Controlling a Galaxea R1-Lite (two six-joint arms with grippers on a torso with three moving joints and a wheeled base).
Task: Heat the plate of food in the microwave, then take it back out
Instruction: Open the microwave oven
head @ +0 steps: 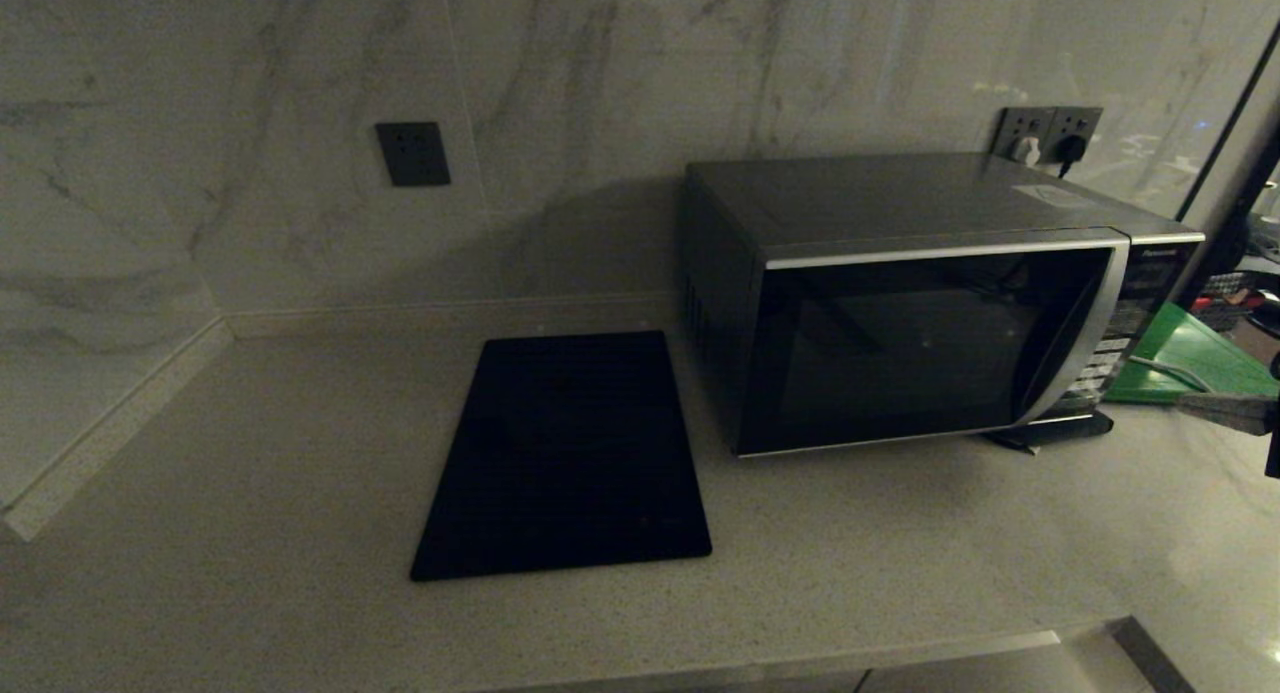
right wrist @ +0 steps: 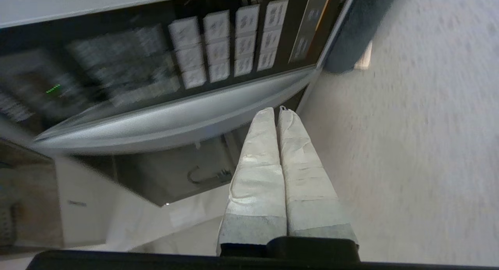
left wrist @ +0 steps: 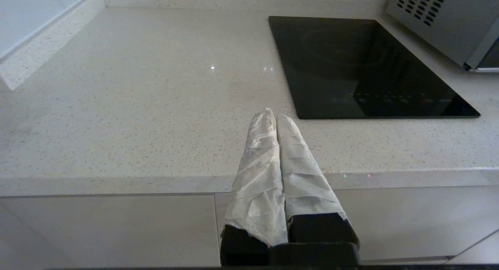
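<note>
Right gripper (right wrist: 277, 110), fingers pressed together, held just before microwave (head: 930, 313) button panel; left gripper (left wrist: 273, 114) likewise closed, parked over worktop (left wrist: 136, 106).

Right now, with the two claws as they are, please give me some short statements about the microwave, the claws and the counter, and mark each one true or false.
1. The microwave has its door closed. True.
2. The right claw is wide open. False: its fingers lie pressed together, holding nothing.
3. The black mat lies on the robot's left of the microwave. True.
4. The left claw grips the edge of the black mat. False: it is shut and empty, off the counter's front edge, apart from the mat.
5. The plate of food sits on the counter in front of the microwave. False: no plate shows in any view.
6. The right claw is near the microwave's button panel. True.
</note>
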